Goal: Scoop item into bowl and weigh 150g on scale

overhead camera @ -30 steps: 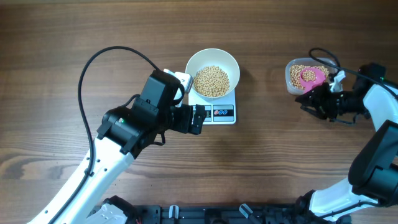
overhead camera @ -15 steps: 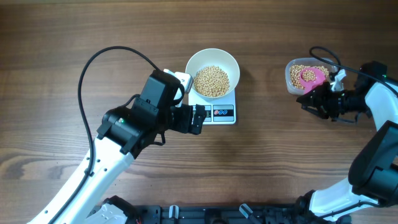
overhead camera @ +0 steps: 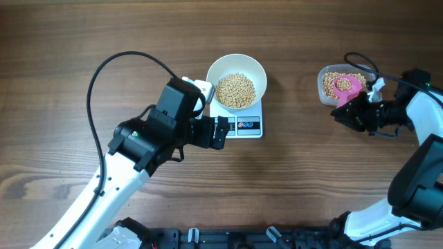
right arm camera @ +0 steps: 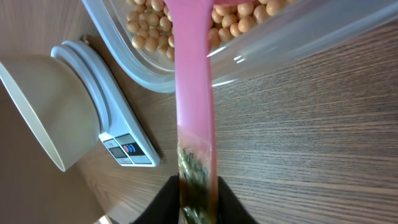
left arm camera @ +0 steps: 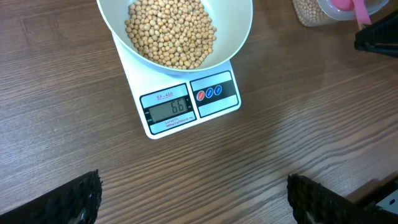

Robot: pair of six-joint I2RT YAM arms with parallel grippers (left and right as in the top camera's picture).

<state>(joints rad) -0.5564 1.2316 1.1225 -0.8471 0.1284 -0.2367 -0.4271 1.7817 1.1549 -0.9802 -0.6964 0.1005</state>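
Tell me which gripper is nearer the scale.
Left. The left gripper hovers well above the table by the scale, jaws open toward it; the right gripper is far off at the clear tub, jaws on the handle of the pink scoop.

Left arm: white links, black joint housings, looping black cable. Right arm alike. Fingers black, textured.

Soft, even light on the worktop, shadows faint. The display on the scale reads sharp; in the right wrist view, glare streaks the tub at 1 o'clock, scoop blurred at 6.
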